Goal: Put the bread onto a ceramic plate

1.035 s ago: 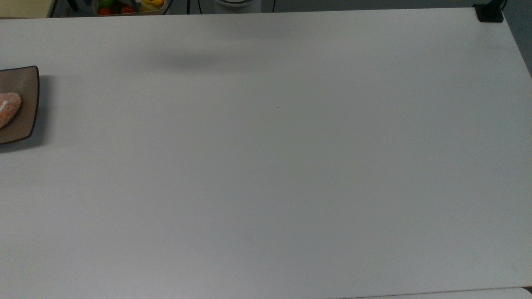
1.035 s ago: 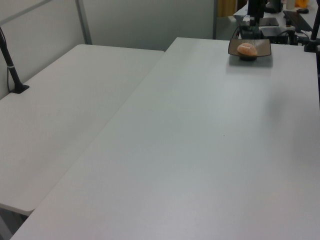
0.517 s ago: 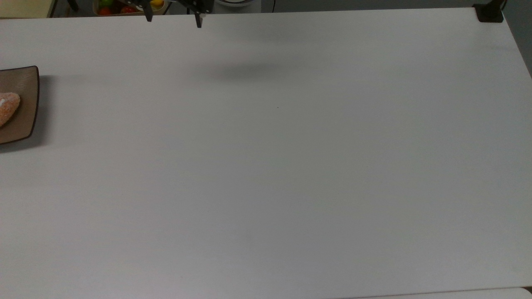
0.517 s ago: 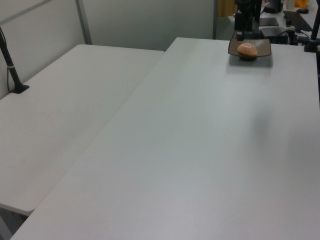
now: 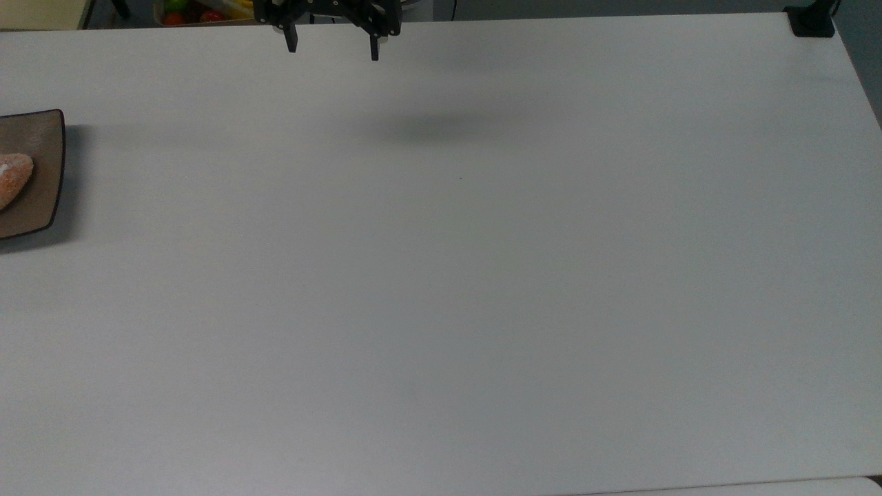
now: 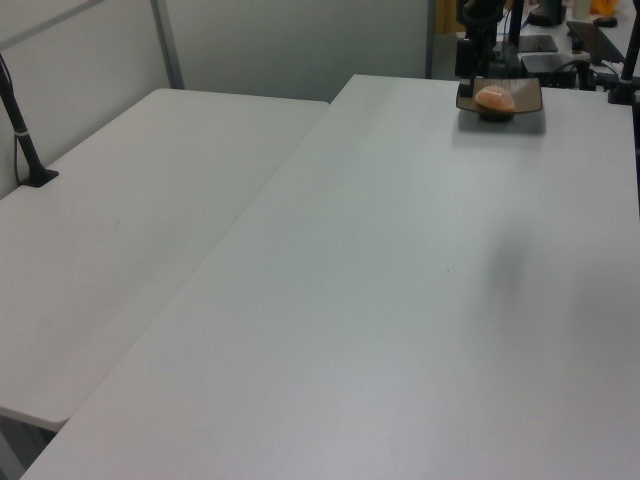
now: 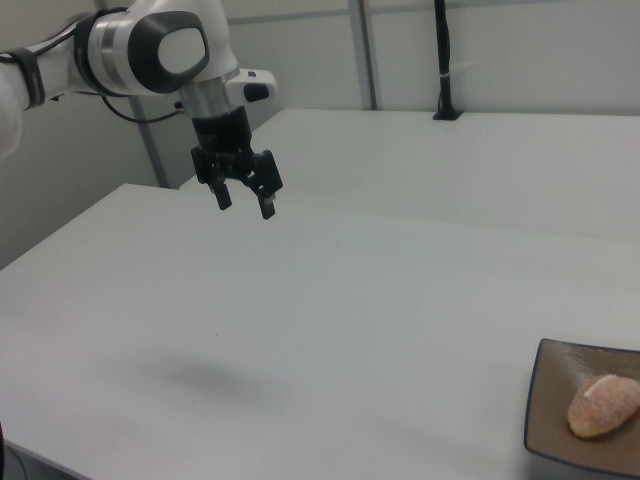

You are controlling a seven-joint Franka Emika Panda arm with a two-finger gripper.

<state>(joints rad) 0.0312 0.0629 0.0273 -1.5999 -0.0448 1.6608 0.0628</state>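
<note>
The orange bread lies on the brown ceramic plate at the right view's lower right. In the top view the bread and plate sit at the left edge, partly cut off. The left view has the bread on the plate at the far end of the table. My gripper hangs open and empty high above the table, far from the plate. It appears at the top edge of the top view, gripper fingers spread apart.
A box of colourful items sits beyond the table's far edge in the top view. A black clamp is at the top view's top right corner. A second white table adjoins in the left view, with a black post.
My gripper has moved further right along the top edge of the top view and a little further into it. Its shadow on the table shifted right. Bread and plate stayed put.
</note>
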